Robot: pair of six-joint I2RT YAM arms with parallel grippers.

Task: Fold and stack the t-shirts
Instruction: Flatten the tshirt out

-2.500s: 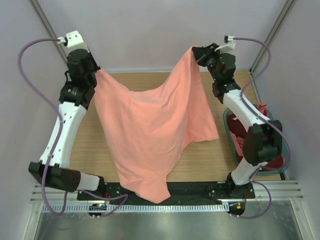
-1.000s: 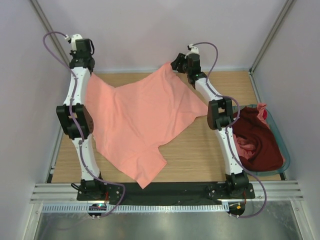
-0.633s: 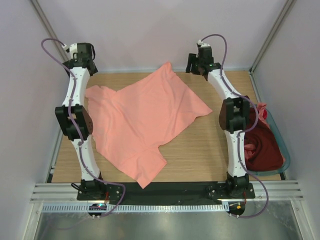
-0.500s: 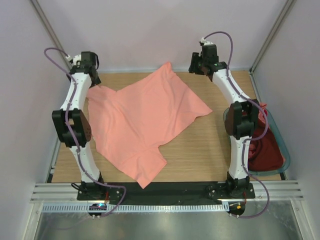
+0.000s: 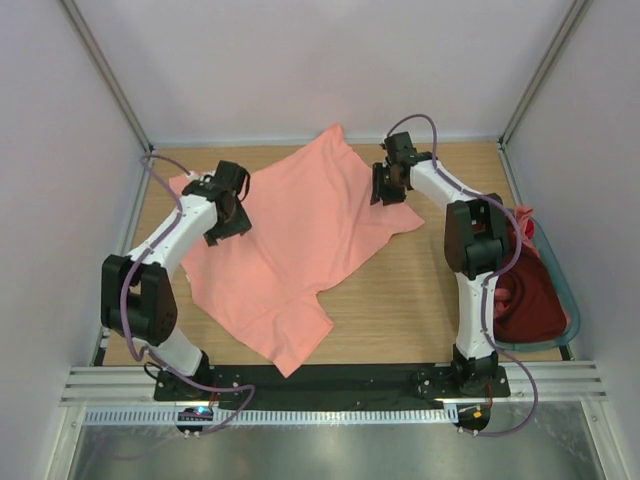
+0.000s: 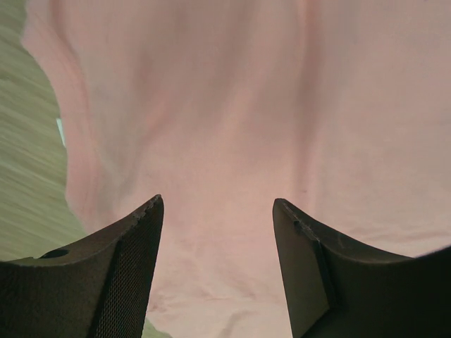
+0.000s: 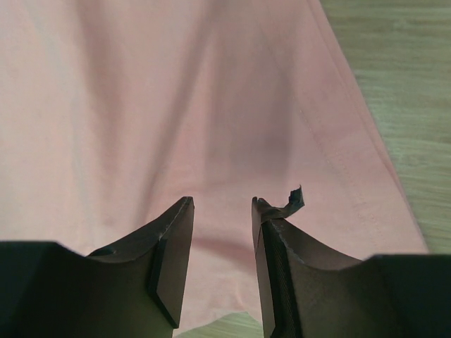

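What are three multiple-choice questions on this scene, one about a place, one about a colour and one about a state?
1. Where does the grey-teal basket sit? A the table's right edge; B its far left corner; C its near left corner.
2. What colour is the t-shirt spread on the table? A maroon; B salmon-pink; C white.
3. How is the left gripper? A open, empty; B shut on cloth; C shut on the basket.
Answers: 1 A, the top view shows it there. 2 B, pink cloth covers the wood. 3 A, its fingers stand apart with nothing between.
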